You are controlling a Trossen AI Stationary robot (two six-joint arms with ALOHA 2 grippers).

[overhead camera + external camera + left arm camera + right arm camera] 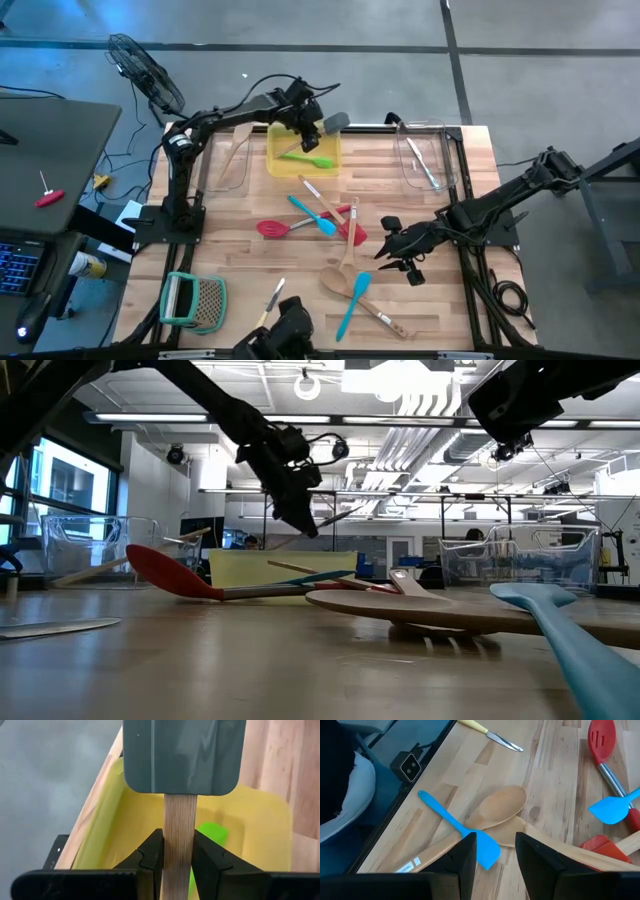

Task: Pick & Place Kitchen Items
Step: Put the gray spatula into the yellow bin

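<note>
Left claw [178,862] clamped on grey spatula [184,757] above yellow bin [303,150]; right claw [495,852] parted, empty, over bench [440,300] utensils.

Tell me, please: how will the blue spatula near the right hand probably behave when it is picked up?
The blue spatula looks slim, so it is probably light. Its flat blade should stop it rolling. It lies on top of a wooden spoon, so lifting may shift that spoon. The right hand is open above it.

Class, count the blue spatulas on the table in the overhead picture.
2. One blue spatula lies beside the pale wooden spoon; the other lies in the central pile. More may be hidden.
</note>
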